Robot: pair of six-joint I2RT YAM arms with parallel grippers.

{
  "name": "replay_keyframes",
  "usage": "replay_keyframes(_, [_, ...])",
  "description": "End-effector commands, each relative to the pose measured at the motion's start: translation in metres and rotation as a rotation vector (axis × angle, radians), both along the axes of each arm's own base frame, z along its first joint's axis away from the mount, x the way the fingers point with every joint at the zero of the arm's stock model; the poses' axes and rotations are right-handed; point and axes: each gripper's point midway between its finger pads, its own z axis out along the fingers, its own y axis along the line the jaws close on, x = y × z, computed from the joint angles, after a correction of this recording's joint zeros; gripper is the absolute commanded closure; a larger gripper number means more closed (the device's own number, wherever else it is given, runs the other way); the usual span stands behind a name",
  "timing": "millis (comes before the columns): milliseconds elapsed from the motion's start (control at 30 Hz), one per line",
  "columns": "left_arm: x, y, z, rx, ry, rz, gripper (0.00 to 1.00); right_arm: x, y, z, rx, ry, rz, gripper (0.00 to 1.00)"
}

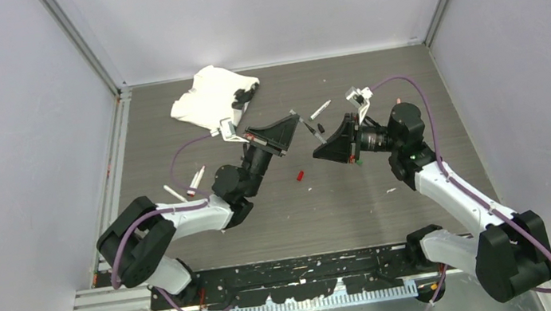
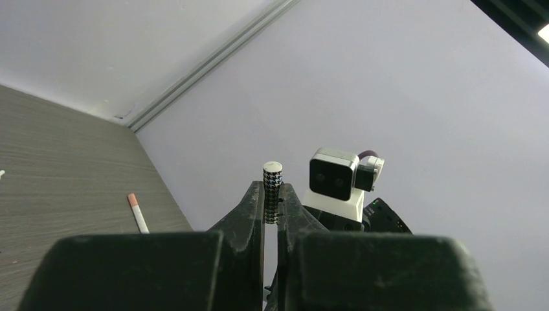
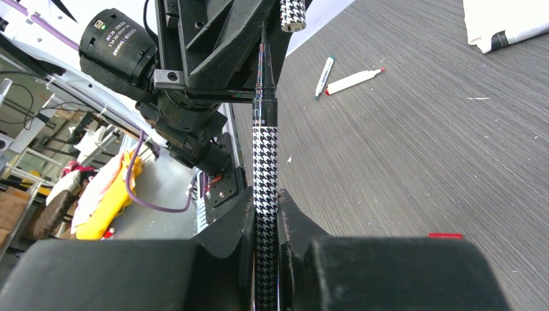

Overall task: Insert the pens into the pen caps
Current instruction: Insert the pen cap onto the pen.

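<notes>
My right gripper (image 3: 265,223) is shut on a black-and-white houndstooth pen (image 3: 265,168), whose pointed tip faces the left arm. A short houndstooth pen cap (image 2: 272,191) sticks out from between the pads of my left gripper (image 2: 272,207), which is shut on it. In the right wrist view that cap (image 3: 292,14) hangs just above and to the right of the pen tip, and the two are apart. From above, both grippers meet over the table's middle, left gripper (image 1: 296,119) and right gripper (image 1: 318,148), with the pen (image 1: 309,128) between them.
A red cap (image 1: 300,175) lies on the table below the grippers. Three white pens (image 1: 197,180) lie at the left and another white pen (image 1: 320,109) behind the grippers. A crumpled white cloth (image 1: 212,97) lies at the back left.
</notes>
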Motion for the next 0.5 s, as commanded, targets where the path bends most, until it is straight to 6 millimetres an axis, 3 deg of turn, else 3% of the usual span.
replay_keyframes(0, [-0.0044,0.0093,0.0300,-0.081,-0.051,0.015,0.99,0.0015,0.0013,0.0066,0.009,-0.046,0.000,0.99])
replay_keyframes(467, [-0.0076,0.0084,0.0368,-0.103,-0.055,-0.009,0.99,0.0057,0.0004,-0.0003,-0.020,-0.037,-0.021,0.99])
